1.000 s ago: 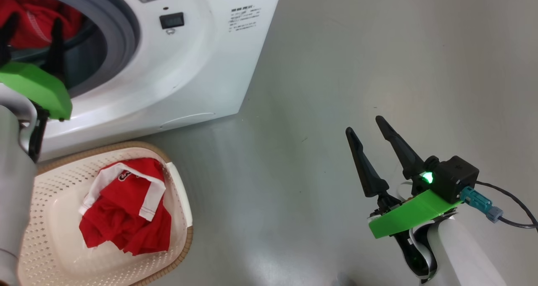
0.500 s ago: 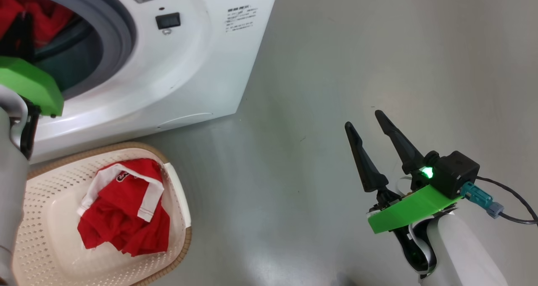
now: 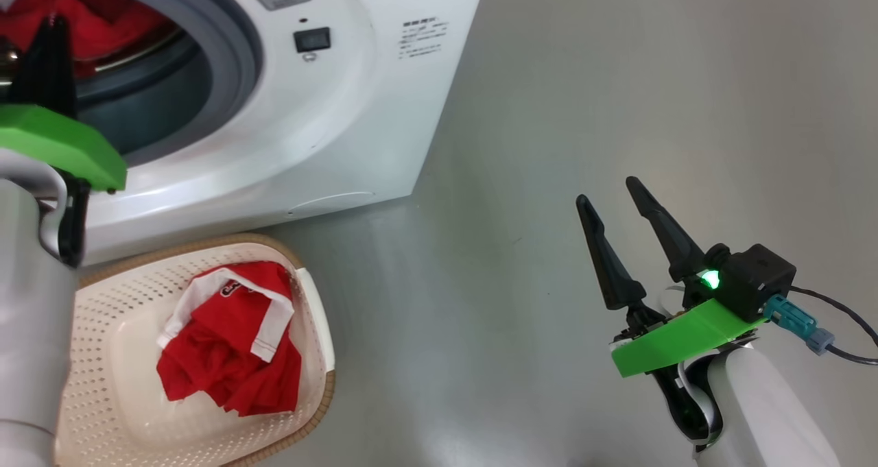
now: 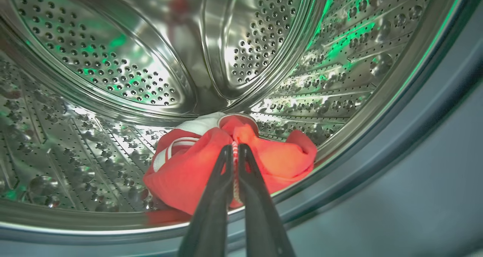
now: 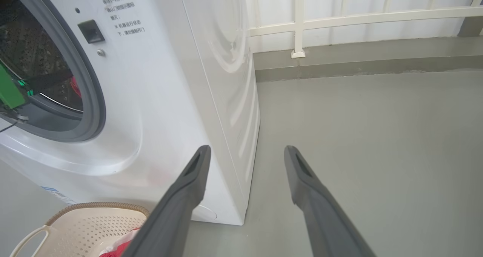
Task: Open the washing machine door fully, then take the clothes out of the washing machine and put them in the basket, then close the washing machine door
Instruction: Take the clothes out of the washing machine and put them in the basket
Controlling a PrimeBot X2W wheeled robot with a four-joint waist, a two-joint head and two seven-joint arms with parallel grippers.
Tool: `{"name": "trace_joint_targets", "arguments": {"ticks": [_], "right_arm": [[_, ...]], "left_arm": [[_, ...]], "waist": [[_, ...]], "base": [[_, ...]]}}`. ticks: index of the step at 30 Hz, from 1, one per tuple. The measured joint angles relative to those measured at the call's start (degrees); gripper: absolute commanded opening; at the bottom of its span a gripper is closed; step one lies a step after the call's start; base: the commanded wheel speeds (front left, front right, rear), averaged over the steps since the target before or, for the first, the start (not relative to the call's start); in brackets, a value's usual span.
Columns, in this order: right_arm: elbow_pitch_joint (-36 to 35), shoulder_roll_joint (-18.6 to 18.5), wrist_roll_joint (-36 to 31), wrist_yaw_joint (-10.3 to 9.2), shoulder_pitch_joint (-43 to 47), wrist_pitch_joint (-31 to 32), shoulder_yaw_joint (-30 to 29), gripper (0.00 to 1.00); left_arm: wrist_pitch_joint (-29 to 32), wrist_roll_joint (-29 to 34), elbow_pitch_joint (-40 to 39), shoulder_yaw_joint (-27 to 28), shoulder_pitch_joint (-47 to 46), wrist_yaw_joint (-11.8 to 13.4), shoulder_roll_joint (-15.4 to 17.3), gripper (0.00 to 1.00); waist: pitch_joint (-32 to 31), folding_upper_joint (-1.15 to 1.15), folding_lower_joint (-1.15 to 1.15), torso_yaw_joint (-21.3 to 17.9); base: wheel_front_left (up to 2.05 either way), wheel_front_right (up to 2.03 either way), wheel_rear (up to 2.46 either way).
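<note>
Grasp closure: left gripper [image 4: 234,148], spread a second ago, now clamps the clothes [image 4: 181,174] at its tips; transfer to the basket [image 3: 103,302] may follow; right gripper [image 3: 607,191] spread.

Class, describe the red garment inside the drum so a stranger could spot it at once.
Start at the white washing machine and look into its steel drum. On the drum's floor by the opening lies a crumpled red garment with white trim. Unlike the red garment in the basket, it is pinched in the shut left gripper.
</note>
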Motion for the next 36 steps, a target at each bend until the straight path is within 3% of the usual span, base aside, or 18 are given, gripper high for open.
{"name": "trace_joint_targets", "arguments": {"ticks": [20, 26, 36], "right_arm": [[0.27, -2.26, -0.07, 0.00, 2.82, 0.00, -1.64, 1.00], [0.23, -2.97, -0.07, 0.00, 4.58, 0.00, -2.56, 1.00], [0.10, -3.70, -0.07, 0.00, 7.26, 0.00, -3.31, 1.00]], "left_arm": [[0.00, 4.14, -15.75, 14.51, 15.58, -0.01, -6.99, 0.00], [0.00, 5.23, -22.32, 16.93, 21.38, -0.04, -9.46, 0.00], [0.00, 5.60, -33.86, 17.17, 32.11, -0.05, -10.93, 0.00]], "waist": [[-5.88, 0.00, 0.00, 3.78], [-7.88, 0.00, 0.00, 5.27], [-10.76, 0.00, 0.00, 7.51]], "base": [[0.00, 0.00, 0.00], [0.00, 0.00, 0.00], [0.00, 0.00, 0.00]]}}
